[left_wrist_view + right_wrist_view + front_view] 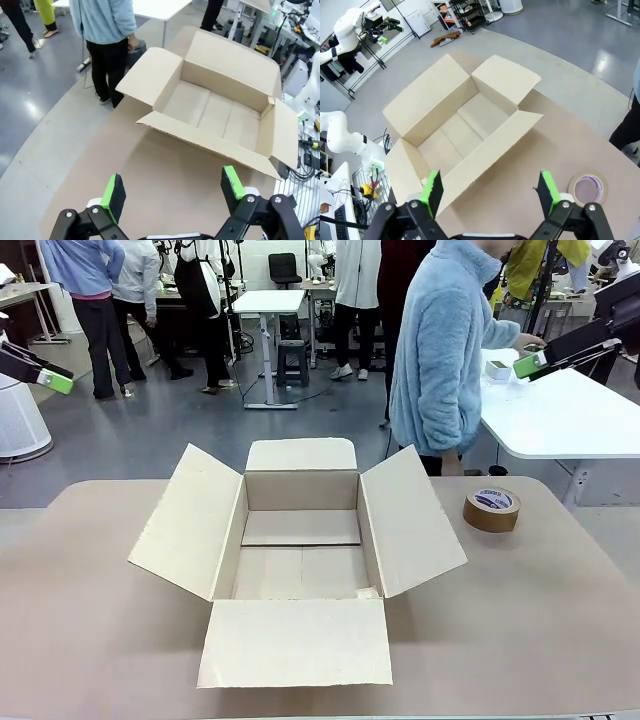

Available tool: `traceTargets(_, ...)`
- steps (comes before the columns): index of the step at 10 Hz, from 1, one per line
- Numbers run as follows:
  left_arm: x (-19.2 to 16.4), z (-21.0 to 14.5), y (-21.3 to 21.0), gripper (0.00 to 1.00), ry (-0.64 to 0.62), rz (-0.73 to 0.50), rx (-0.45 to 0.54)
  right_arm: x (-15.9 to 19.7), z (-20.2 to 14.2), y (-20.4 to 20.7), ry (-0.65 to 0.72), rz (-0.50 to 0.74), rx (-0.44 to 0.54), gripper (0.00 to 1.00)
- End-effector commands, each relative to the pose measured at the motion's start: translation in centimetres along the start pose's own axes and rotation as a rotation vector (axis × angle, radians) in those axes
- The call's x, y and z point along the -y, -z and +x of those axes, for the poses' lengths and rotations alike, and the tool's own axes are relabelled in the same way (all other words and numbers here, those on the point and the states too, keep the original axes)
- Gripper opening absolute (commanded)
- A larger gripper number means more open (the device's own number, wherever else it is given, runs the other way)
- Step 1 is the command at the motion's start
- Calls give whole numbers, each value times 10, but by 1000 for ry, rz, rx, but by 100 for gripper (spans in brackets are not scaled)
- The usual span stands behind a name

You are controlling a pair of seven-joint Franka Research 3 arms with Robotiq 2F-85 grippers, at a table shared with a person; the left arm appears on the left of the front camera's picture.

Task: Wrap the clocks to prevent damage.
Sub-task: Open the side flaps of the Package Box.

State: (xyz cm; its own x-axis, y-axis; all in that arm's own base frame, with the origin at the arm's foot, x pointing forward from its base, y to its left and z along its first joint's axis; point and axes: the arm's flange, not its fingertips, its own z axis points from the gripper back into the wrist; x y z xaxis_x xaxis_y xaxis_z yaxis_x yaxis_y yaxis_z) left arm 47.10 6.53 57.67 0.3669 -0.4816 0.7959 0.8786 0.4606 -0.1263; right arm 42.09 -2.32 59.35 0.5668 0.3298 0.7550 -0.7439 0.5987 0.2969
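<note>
Cardboard box (300, 490) open on worktop (520, 620)

Looked first along the left gripper (172, 185): found its green-padded fingers (114, 190) spread wide with nothing between them, hanging over bare worktop just short of the box's nearest flap. Found the right gripper (489, 184) spread just as wide, also holding nothing, poised above the edge of a side flap, with a brown tape roll (588, 188) low in that view, close beside one finger. From the front, saw both grippers raised high at the picture's two edges, each well apart from the box.

Moved on to the middle of the worktop. Saw the box standing upright there with all four flaps folded outward: near flap lying flat toward the robot, side flaps slanting up and out, far flap tilted back. Made out only plain cardboard floor inside, with one inner panel lying across the far half. Spotted the tape roll lying flat to the right of the box, near the right flap but not touching it.

Could not tell the whereabouts of the clocks.

Beyond the far edge, noted a person (440, 350) in a pale blue fleece, turned toward a white table (570, 415) on the right, one hand (527, 340) out over it near a small box. Farther back, noticed several more people standing among desks.
</note>
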Motion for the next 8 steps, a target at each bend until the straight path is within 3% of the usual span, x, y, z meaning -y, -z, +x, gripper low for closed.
traceTargets(1, -1, -1, 3, 100, -9, -16, 6, 0, 4, 1, 0, 5, 5, 100)
traceTargets(8, -1, -1, 3, 100, -9, -16, 6, 0, 4, 1, 0, 5, 5, 100)
